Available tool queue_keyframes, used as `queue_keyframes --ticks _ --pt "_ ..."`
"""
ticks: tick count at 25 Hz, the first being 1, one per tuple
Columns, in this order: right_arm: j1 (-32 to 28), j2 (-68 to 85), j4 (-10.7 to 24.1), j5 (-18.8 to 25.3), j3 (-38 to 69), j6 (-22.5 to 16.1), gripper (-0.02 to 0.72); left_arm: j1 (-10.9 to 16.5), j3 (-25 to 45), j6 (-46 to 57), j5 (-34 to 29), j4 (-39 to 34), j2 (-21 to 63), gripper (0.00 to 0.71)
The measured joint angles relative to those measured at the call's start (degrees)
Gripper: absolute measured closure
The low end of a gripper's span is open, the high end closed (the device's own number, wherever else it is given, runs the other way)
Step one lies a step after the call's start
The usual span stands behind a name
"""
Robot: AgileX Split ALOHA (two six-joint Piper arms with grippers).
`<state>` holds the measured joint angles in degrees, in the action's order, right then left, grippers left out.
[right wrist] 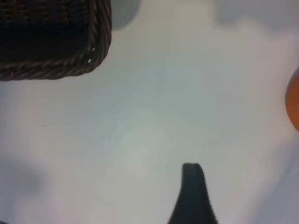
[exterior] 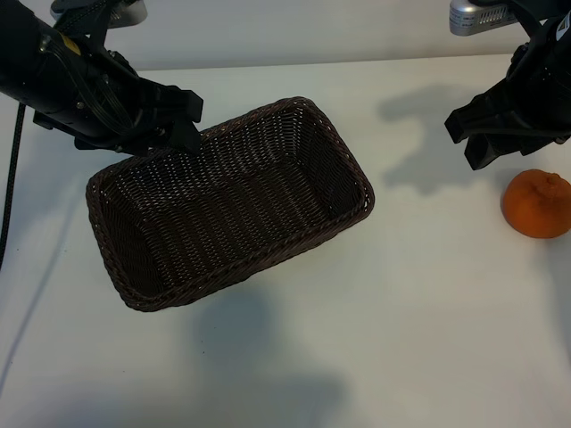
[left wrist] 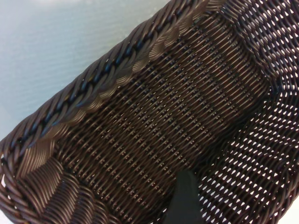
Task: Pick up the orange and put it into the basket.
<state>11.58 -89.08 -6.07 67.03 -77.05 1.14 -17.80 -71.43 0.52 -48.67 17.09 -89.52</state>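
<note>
The orange (exterior: 535, 203) lies on the white table at the far right; only its edge (right wrist: 294, 100) shows in the right wrist view. The dark-brown wicker basket (exterior: 268, 257) sits slanted at centre-left with nothing in it. My right gripper (exterior: 473, 147) hangs open above the table, just behind and left of the orange, holding nothing; one finger (right wrist: 192, 191) shows over bare table. My left gripper (exterior: 183, 125) is open above the basket's far left rim (left wrist: 117, 70). One of its fingers (left wrist: 187, 200) hangs over the basket. Whether it touches the weave I cannot tell.
The table is white, with soft shadows of the arms and the basket on it. A black cable (exterior: 11, 178) hangs down at the far left. One basket corner (right wrist: 56, 70) shows in the right wrist view, well away from the right gripper.
</note>
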Motion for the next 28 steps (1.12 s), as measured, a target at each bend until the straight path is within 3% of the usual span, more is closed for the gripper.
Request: queue_keyframes --ticks 28 --pt "0.00 0.00 0.18 0.04 0.00 0.68 0.191 0.00 0.00 0.35 1.71 0.00 0.06 0.118"
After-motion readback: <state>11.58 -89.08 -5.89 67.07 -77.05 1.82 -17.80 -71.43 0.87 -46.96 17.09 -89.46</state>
